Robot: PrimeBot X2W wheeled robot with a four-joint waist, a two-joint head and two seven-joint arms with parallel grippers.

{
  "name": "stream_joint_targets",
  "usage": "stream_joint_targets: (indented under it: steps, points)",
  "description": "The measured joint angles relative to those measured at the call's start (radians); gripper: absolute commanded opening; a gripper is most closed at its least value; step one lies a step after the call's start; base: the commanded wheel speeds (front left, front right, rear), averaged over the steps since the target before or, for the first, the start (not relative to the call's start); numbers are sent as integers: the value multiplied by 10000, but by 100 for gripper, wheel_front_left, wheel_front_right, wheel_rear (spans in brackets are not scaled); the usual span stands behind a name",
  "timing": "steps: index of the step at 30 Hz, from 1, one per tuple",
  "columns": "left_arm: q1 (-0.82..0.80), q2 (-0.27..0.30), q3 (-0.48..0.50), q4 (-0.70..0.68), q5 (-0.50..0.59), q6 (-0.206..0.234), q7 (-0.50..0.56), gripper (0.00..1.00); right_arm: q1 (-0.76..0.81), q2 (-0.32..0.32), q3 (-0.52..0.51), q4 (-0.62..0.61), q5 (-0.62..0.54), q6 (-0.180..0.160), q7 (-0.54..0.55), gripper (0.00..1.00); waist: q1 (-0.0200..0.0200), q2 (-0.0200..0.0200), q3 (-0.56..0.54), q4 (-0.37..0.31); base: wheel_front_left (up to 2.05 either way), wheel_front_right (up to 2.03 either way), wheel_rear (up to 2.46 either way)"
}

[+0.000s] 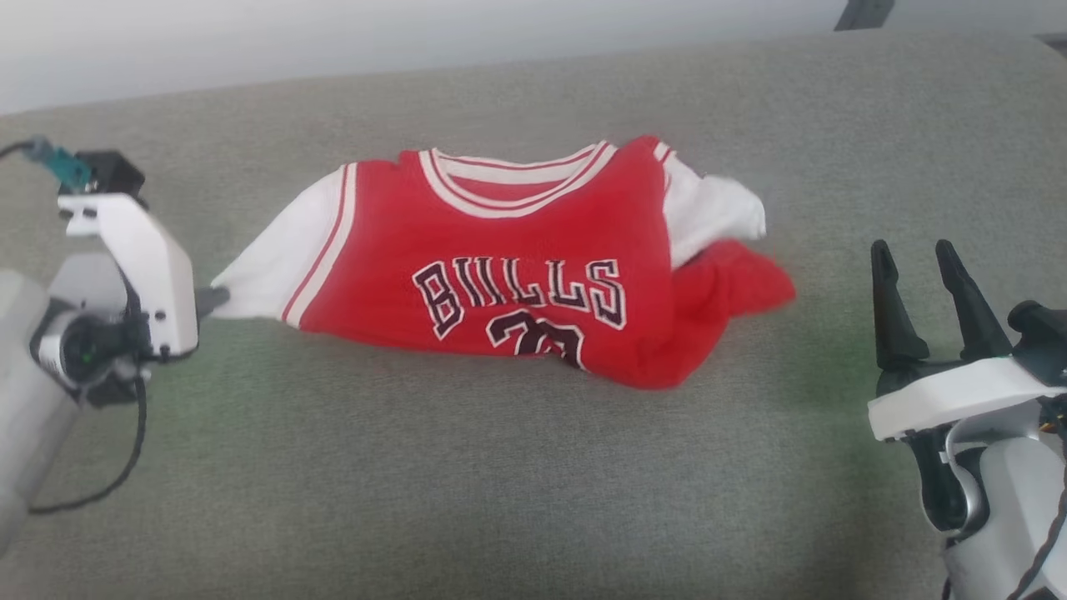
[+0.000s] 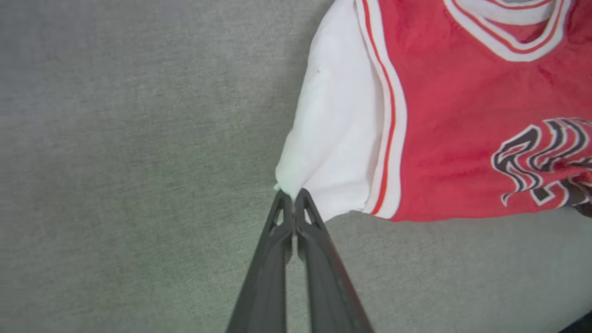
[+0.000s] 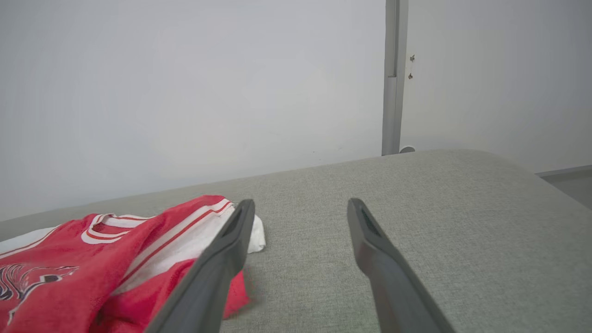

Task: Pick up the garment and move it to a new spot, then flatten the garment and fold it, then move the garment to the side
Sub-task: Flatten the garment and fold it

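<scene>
Flattening seemed in hand: the left gripper (image 2: 293, 208) pinched the white sleeve tip of the jersey (image 1: 517, 250), which lay rumpled at the middle of the cushion (image 1: 500, 467). The right gripper (image 1: 913, 254) stood wide open near the right edge, probably needing the bunched right side next.

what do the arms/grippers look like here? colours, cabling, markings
Left gripper: two long dark-grey tapered fingers with triangular cut-outs near the tips, a white angular housing, a black wrist camera, a looping black cable and a teal connector. Right gripper: same dark fingers, white mount, silver-grey wrist. Forearms pale grey. No markings legible.
</scene>
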Motion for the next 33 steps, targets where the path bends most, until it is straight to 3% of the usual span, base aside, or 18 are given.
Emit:
stream_joint_targets:
  steps: [9,10,11,12,13,14,20,26,30,33]
  points:
    - [694,33,-98,40,464,631,-1350,0,-212,-725,468,472,-15,0,0,100,0,0,-133,417,0,0,0]
    - [747,-75,-65,81,504,589,-1569,13,-280,-823,570,577,-4,0,6,100,0,0,-142,485,0,0,0]
    - [781,-215,-10,117,502,550,-1797,34,-332,-899,640,646,21,0,84,100,0,0,-152,555,0,0,0]
    - [784,-355,52,151,502,531,-2023,66,-397,-976,767,738,77,0,221,100,0,0,-164,626,0,0,0]
    - [782,-464,73,157,506,485,-2272,66,-487,-1080,928,844,115,0,399,100,0,0,-177,702,0,0,0]
    - [781,-531,86,173,579,462,-2558,100,-563,-1187,1087,880,123,0,569,100,0,0,-189,781,0,0,0]
    - [851,-869,109,-12,1576,554,-5310,100,-1522,-2188,2399,982,291,0,2362,100,0,0,-228,1319,0,0,0]
    - [1770,-1657,33,-784,2303,959,-8008,100,-2522,-3478,3885,1060,1273,4,4780,100,0,0,-171,2053,0,0,0]
    - [2485,-2048,161,-1569,3062,1530,-8707,100,-2970,-4280,4913,1014,2439,4,6629,100,0,0,-61,2577,0,0,0]
    - [3079,-2357,1070,-2792,4186,2079,-8736,100,-3345,-4857,5473,895,3419,4,8021,100,0,0,99,2917,0,0,0]
